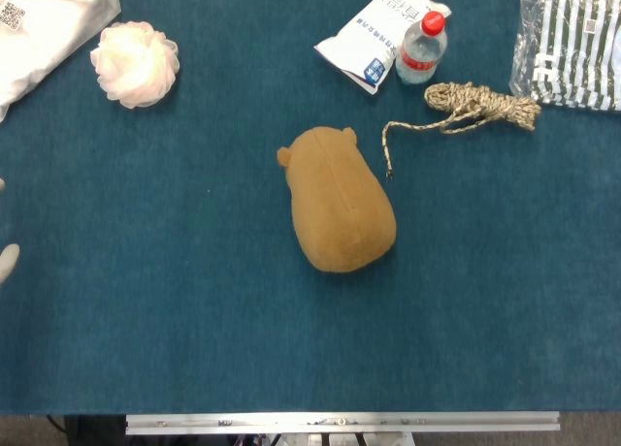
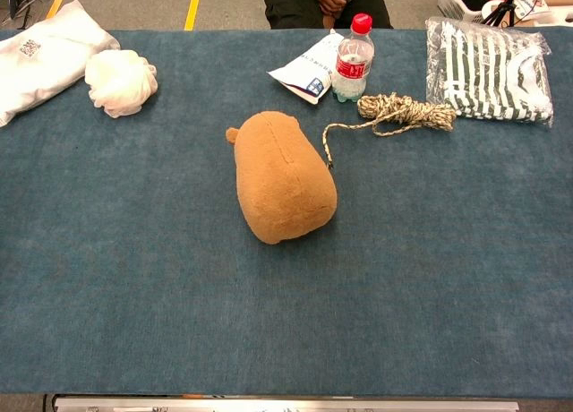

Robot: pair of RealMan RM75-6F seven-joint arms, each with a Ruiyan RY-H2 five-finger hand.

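A brown plush toy [image 1: 340, 202] lies in the middle of the blue table [image 1: 175, 320], its small ears pointing to the far side; the chest view shows the plush toy [image 2: 279, 175] too. At the left edge of the head view a pale sliver of my left hand [image 1: 6, 260] pokes in, well apart from the toy and touching nothing that I can see. How its fingers lie is cut off by the frame. My right hand shows in neither view.
At the back stand a red-capped water bottle [image 1: 421, 48], a white packet [image 1: 374, 34] and a coiled rope [image 1: 475, 107]. A bagged striped cloth [image 1: 572, 44] lies far right. Far left are a pink mesh puff [image 1: 136, 63] and a white bag [image 1: 44, 24]. A person [image 2: 324, 0] sits behind the table.
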